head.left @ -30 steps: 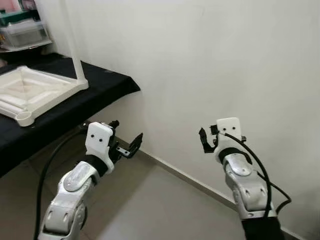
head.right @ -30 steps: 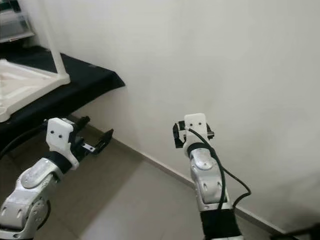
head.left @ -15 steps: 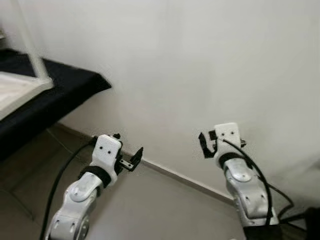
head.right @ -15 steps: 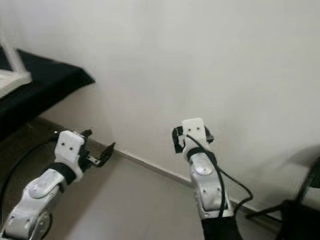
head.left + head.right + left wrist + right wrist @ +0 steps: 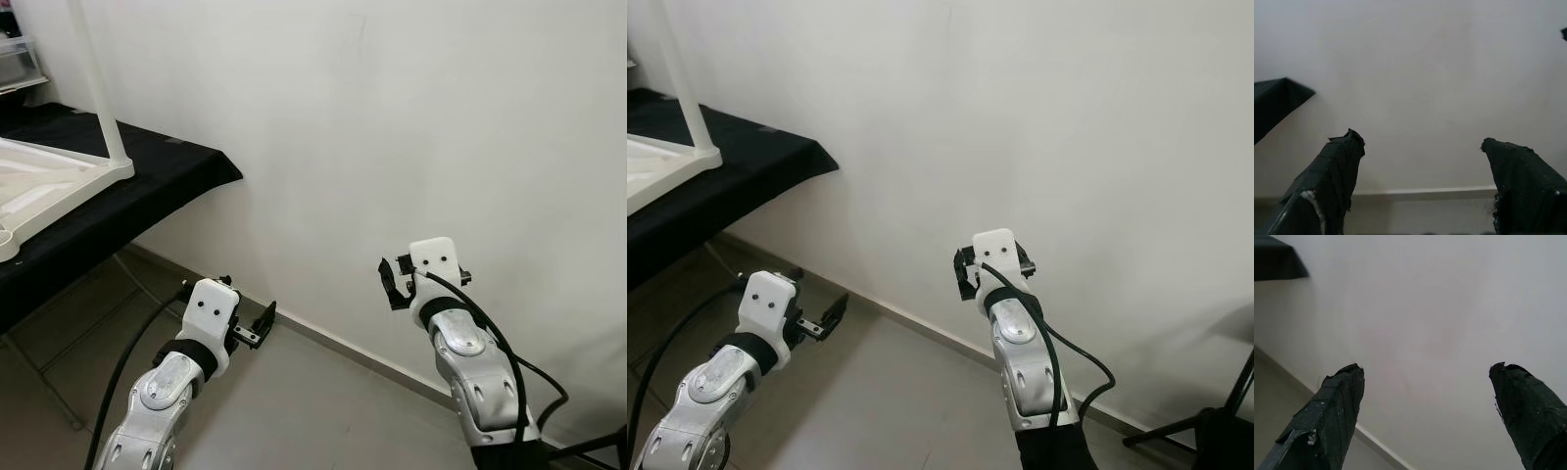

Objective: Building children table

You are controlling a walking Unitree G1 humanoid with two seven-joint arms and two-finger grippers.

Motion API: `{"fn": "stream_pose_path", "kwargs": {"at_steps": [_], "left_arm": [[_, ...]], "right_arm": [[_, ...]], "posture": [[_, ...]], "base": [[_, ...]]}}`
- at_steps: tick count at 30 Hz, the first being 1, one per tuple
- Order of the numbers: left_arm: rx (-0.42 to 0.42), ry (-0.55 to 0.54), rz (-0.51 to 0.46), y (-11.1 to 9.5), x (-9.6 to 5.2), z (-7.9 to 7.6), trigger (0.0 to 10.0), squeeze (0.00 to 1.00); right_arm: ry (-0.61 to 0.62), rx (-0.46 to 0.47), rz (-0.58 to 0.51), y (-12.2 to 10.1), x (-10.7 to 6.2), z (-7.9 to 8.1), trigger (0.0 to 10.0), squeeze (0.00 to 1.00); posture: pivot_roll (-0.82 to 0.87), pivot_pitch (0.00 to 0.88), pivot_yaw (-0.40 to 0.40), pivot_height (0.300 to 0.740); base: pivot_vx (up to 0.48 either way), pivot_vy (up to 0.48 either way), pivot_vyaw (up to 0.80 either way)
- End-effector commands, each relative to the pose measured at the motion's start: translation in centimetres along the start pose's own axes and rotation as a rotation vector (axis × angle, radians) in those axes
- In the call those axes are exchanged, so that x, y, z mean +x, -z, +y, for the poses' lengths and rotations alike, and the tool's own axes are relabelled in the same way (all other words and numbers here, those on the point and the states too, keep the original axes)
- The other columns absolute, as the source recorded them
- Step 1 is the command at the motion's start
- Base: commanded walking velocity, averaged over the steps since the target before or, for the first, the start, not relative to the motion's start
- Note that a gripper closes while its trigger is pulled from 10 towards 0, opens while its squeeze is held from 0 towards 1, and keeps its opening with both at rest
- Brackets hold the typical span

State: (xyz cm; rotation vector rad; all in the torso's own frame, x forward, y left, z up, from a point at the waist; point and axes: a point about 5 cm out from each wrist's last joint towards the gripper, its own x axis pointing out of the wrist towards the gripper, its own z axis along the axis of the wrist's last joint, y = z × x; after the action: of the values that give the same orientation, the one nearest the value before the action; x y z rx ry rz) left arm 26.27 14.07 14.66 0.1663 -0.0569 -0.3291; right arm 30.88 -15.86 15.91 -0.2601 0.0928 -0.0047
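The white children's table [image 5: 47, 188] lies upside down on a black-clothed table [image 5: 167, 171] at my far left. One white leg [image 5: 98, 93] stands up from its corner. My left gripper [image 5: 245, 308] hangs open and empty over the floor, to the right of and below the black table's corner. My right gripper [image 5: 421, 282] is raised toward the bare white wall, also open with nothing in it. In the wrist views the left fingertips [image 5: 1344, 152] and right fingertips [image 5: 1344, 387] stand wide apart, facing the wall.
A plain white wall [image 5: 411, 117] with a baseboard [image 5: 343, 348] runs straight ahead above the grey tile floor [image 5: 294, 421]. A clear plastic box [image 5: 15, 69] sits at the back of the black table. A black tripod foot [image 5: 1205, 426] stands at lower right.
The camera swung right and then back left, so the black table slid toward the left edge and came back. Both grippers stay open in much the same pose.
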Motion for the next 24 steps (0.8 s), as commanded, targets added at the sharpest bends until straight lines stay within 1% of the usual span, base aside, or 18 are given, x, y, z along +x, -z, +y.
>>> {"fn": "stream_pose_path", "kwargs": {"at_steps": [1, 3, 10, 12, 16, 18, 24], "left_arm": [[0.007, 0.023, 0.013, 0.3, 0.2, -0.6, 10.0, 0.0], [0.006, 0.024, 0.014, 0.4, 0.2, -0.7, 10.0, 0.0], [0.003, 0.032, 0.003, 0.1, 0.4, -0.9, 10.0, 0.0], [0.003, 0.03, 0.002, 0.1, 0.3, -0.8, 10.0, 0.0], [0.005, 0.027, 0.0, 0.0, 0.4, -0.6, 10.0, 0.0], [-0.015, 0.037, -0.01, -0.2, 0.5, -0.5, 10.0, 0.0], [-0.029, 0.037, -0.019, -0.3, 0.6, -0.5, 10.0, 0.0]], "right_arm": [[0.024, -0.001, 0.038, 0.7, -0.2, -0.7, 10.0, 0.0], [0.024, -0.002, 0.037, 0.7, -0.2, -0.7, 10.0, 0.0], [0.017, -0.011, 0.029, 0.4, 0.0, -0.4, 10.0, 0.0], [0.006, -0.008, 0.015, 0.3, 0.1, -0.2, 10.0, 0.0], [-0.008, -0.029, -0.002, 0.0, 0.1, 0.2, 10.0, 0.0], [-0.01, -0.029, -0.004, 0.0, 0.2, 0.3, 10.0, 0.0], [-0.006, -0.026, 0.0, 0.1, 0.2, 0.4, 10.0, 0.0]], "posture": [[-0.01, 0.0, -0.056, 0.74], [-0.01, 0.0, -0.056, 0.74], [0.01, 0.0, -0.061, 0.74], [0.02, 0.0, -0.064, 0.74], [0.02, 0.0, -0.057, 0.74], [0.02, 0.0, -0.056, 0.74], [0.01, 0.0, -0.054, 0.74]], "base": [[0.0, 0.0, -0.8], [0.0, 0.0, -0.8], [0.0, 0.0, 0.0], [0.0, 0.0, -0.8], [0.0, 0.0, 0.0], [0.0, 0.0, 0.0], [0.0, -0.432, 0.0]]}}
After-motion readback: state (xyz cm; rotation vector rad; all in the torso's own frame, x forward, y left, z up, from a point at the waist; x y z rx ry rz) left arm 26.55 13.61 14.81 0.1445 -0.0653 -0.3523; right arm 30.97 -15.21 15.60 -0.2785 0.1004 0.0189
